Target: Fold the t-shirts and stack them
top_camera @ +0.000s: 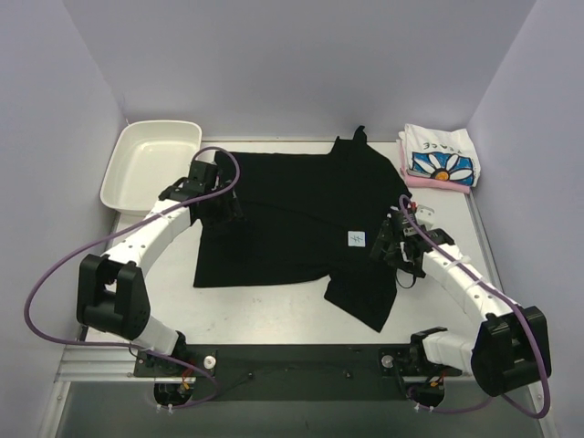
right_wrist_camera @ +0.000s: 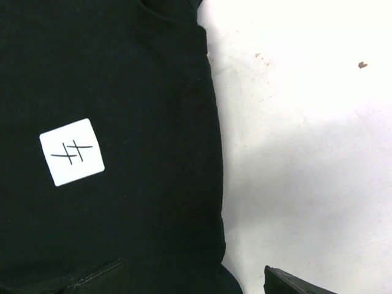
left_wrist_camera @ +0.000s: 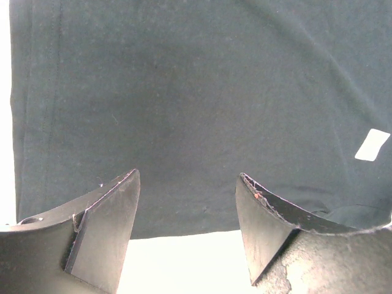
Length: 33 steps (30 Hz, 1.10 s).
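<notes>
The large black t-shirt (top_camera: 292,219) lies spread flat mid-table, its small white tag (top_camera: 357,239) on the right part. My left gripper (top_camera: 224,205) is over the shirt's left edge. In the left wrist view it (left_wrist_camera: 187,180) is open and empty above the black cloth (left_wrist_camera: 196,92). My right gripper (top_camera: 390,248) is at the shirt's right edge, just right of the tag (right_wrist_camera: 71,152). Its jaws stand apart astride the cloth edge (right_wrist_camera: 214,202), with both fingertips showing. The folded white daisy shirt (top_camera: 442,157) lies on the pink one (top_camera: 436,182) at the back right.
A white plastic tray (top_camera: 151,160) stands at the back left, close to the left arm. Purple cables loop off both arms. Walls close in the table on the left, back and right.
</notes>
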Motion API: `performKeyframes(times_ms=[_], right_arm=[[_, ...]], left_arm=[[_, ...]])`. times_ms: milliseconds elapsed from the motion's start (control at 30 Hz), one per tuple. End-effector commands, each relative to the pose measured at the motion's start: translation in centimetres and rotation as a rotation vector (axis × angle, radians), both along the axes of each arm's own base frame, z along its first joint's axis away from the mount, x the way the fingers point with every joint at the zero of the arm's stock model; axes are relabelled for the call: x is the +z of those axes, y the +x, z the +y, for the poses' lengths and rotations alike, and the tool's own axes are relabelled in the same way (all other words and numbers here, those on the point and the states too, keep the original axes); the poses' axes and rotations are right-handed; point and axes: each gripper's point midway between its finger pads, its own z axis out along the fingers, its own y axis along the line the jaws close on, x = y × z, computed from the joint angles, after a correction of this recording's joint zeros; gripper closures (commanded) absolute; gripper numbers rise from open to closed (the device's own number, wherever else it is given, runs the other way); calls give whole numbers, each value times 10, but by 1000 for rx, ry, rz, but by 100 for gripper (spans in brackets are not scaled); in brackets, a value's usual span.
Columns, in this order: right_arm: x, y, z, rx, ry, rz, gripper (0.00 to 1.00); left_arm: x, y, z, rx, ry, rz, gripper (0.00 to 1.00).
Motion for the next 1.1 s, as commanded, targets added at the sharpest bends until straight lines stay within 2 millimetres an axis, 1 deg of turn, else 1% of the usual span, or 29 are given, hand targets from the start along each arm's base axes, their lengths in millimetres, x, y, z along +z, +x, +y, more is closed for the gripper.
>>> performKeyframes(times_ms=[0,67,100,133,200,233,267,333,367,433,467,500,533,567,600,633,667,733,767,800,833,867,900,933,1000,1067], right_arm=[[26,10,3,18,-24,-44,7],[34,19,11,42,-19,-63,7],[47,31,16,53,-8,-97,7],[50,35,21,68,-4,-100,7],[49,47,28,85,8,-97,7],[52,54,36,100,31,-103,7],[43,61,39,110,30,-81,7],[32,67,43,118,34,-51,7],[19,71,44,111,29,-22,7],[5,75,47,112,36,9,7],[-5,75,44,100,20,39,7],[-10,75,41,95,8,53,7],[-13,73,39,89,-1,60,7],[-18,66,31,74,-31,70,7],[-18,64,26,63,-39,66,7],[-11,63,24,58,-38,37,7],[-15,55,18,52,-59,44,7],[-6,50,13,43,-65,13,7],[-4,47,11,40,-70,6,7],[-7,41,6,33,-83,10,7],[-2,38,4,27,-83,-1,7],[-2,34,3,25,-86,-2,7],[-6,27,-2,19,-100,12,7],[-5,24,-4,10,-99,6,7],[-11,15,-8,1,-108,20,7],[-15,12,-11,-14,-109,24,7]], left_arm=[[17,2,0,-4,-7,-62,27],[20,4,-1,-11,-2,-67,27],[21,6,-1,-11,0,-67,27],[21,7,-2,-13,4,-62,27],[20,13,-3,-12,14,-59,27],[19,14,-2,-10,19,-52,27],[13,15,-4,-12,20,-37,27],[7,18,-7,-15,22,-26,27],[4,17,-8,-17,19,-20,27],[-2,16,-12,-21,12,-10,27],[-3,14,-13,-23,10,-3,27],[-5,12,-14,-26,10,4,27],[-2,12,-15,-30,6,-6,27],[-1,10,-14,-34,9,-9,27],[0,10,-15,-37,10,-16,27],[2,9,-14,-38,10,-22,27],[2,9,-14,-40,13,-20,27],[4,8,-15,-47,6,-23,27],[4,9,-16,-48,3,-23,27],[4,9,-17,-51,-1,-26,27],[4,9,-19,-55,-3,-28,27],[4,8,-20,-56,-4,-25,27],[4,9,-20,-57,-7,-28,27],[4,9,-22,-61,-8,-28,27],[4,10,-24,-63,-9,-29,27],[3,10,-25,-64,-13,-26,27]])
